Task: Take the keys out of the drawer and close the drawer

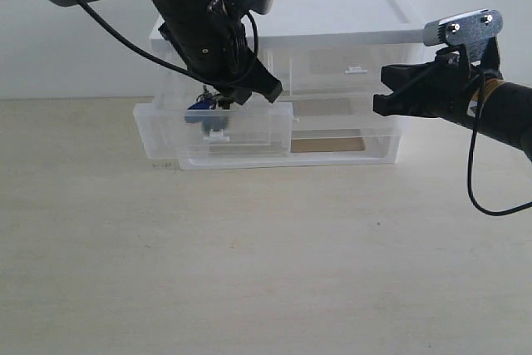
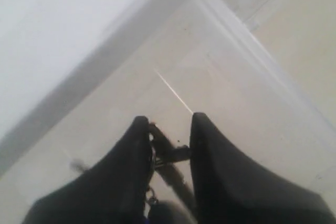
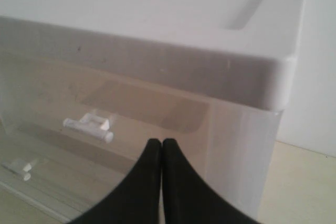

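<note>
- The left gripper (image 2: 169, 121) reached down into the drawer (image 1: 258, 132), its jaws clamped on the metal part of the keys (image 1: 202, 110).
- The keys lay in the drawer. Their blue fob sat lower, showing through the translucent front wall near the drawer's middle.
- The drawer stood pulled well out of the storage unit (image 1: 332, 18). Its front edge jutted past the unit's face, and its white tab handle (image 1: 218, 134) sat just below the fob.
- Inside, the left wrist view showed bare drawer floor ahead of the fingertips, bounded by the drawer's side wall.
- The right-hand twin drawer (image 1: 332, 68) sat flush in the unit, with its tab handle (image 3: 89, 125) proud of the face.
- The right gripper (image 3: 161, 148) hovered off the unit's right front corner, apart from the twin drawer's face. Its jaws were pressed together on nothing.
- The pale table (image 1: 249, 272) ran wide in front of the drawer's front edge and under both arms.
</note>
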### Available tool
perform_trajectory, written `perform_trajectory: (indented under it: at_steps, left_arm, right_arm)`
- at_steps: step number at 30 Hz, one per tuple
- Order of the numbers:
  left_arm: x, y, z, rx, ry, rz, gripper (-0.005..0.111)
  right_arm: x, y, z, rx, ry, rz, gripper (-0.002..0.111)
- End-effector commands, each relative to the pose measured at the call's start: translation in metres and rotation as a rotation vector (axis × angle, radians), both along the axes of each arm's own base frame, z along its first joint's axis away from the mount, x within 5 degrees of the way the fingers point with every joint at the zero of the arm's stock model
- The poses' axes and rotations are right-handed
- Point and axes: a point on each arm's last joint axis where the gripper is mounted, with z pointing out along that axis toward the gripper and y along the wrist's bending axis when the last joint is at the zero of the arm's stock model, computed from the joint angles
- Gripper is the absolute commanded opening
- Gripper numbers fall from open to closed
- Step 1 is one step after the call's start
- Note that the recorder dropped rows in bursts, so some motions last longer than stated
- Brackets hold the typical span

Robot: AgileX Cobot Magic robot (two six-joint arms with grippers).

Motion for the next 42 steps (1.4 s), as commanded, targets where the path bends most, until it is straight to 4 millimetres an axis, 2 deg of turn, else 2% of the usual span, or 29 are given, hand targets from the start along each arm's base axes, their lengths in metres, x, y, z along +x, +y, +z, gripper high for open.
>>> perform_trajectory:
  at_steps: [1,6,13,14,17,19,20,23,26,28,42]
  left_arm:
    - [0.004,0.009,-0.008,0.061,0.022,-0.009,0.004]
    - [0.002,0.011,0.003,0.061,-0.007,-0.011,0.004]
    - [-0.012,0.02,0.052,-0.006,-0.111,-0.011,0.004]
    - [-0.017,0.023,0.067,-0.026,-0.143,-0.012,0.004]
    - [-0.024,0.028,0.084,-0.046,-0.173,-0.013,0.004]
    - [-0.03,0.031,0.088,-0.03,-0.154,-0.031,0.004]
    - [-0.034,0.03,0.087,-0.032,-0.106,-0.041,0.004]
    - [-0.028,0.024,0.07,-0.041,-0.063,-0.043,0.009]
    - [-0.018,0.018,0.044,-0.003,-0.015,-0.046,0.038]
    - [-0.015,0.016,0.035,0.012,0.0,-0.043,0.047]
    - [0.0,0.019,0.0,0.123,0.036,0.051,0.05]
  right_arm:
    - [0.006,-0.007,0.003,0.035,0.001,-0.068,0.0]
    - [0.006,-0.007,0.003,0.034,0.0,-0.068,0.0]
    - [0.006,-0.008,0.003,0.04,0.0,-0.079,0.0]
    - [0.006,-0.008,0.003,0.04,0.0,-0.079,0.0]
    - [0.006,-0.008,0.003,0.04,0.0,-0.079,0.0]
    - [0.006,-0.008,0.003,0.039,0.001,-0.079,0.0]
    - [0.006,-0.008,0.003,0.039,0.001,-0.079,0.0]
    - [0.006,-0.008,0.003,0.039,0.001,-0.079,0.0]
    - [0.006,-0.008,0.003,0.039,0.001,-0.079,0.0]
    - [0.006,-0.008,0.003,0.039,0.001,-0.079,0.0]
    - [0.006,-0.008,0.003,0.039,0.001,-0.079,0.0]
